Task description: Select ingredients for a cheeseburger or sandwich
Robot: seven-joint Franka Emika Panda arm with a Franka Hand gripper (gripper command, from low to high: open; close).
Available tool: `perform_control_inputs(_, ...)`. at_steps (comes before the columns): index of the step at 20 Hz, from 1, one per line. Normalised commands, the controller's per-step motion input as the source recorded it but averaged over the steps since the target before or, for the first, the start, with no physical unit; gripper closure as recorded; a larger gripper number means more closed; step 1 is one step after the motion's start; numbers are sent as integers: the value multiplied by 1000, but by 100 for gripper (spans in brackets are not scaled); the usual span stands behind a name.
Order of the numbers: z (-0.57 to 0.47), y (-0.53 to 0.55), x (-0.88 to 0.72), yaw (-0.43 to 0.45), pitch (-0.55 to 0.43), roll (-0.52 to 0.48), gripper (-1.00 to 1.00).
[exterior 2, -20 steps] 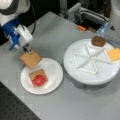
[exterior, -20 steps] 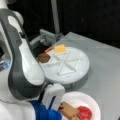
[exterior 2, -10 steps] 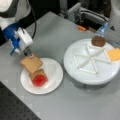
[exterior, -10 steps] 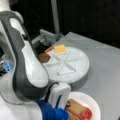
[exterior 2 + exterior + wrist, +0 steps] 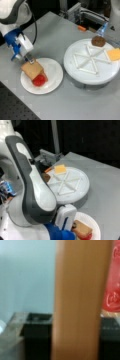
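Note:
In both front views my gripper (image 5: 30, 60) is at the left edge of the small white plate (image 5: 53, 75), shut on a brown toast square (image 5: 32, 69). The toast leans tilted over a red tomato disc (image 5: 39, 80), covering part of it. The wrist view shows the toast (image 5: 80, 300) as a brown band between the dark fingers (image 5: 37, 337), with the tomato (image 5: 112, 280) to its right. The toast (image 5: 81, 228) also shows on the plate (image 5: 93, 221) below my arm. A dark patty (image 5: 98, 41) and a yellow cheese square (image 5: 113, 53) lie on the round divided tray (image 5: 82, 72).
In a front view the arm's big white and grey link (image 5: 32, 192) fills the left side and hides part of the divided tray (image 5: 75, 192), where the patty (image 5: 60, 169) lies. A grey metal fixture (image 5: 82, 13) and a small orange piece (image 5: 81, 28) stand behind the tray.
The gripper has come down and to the right with the toast, from above the plate's left rim onto the tomato. The patty and cheese have stayed put.

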Motion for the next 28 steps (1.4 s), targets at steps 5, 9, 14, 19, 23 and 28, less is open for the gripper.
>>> perform_control_inputs(5,-73,-171,312,131,-97,211,100)
perform_control_inputs(9,-58,-99,227,101,-102,188,100)
perform_control_inputs(14,-58,-55,189,67,-114,156,100)
perform_control_inputs(19,-135,-57,104,69,-133,63,100)
perform_control_inputs(23,-147,-87,-1,76,-116,43,100)
perform_control_inputs(28,-127,-75,-57,62,-112,40,100)
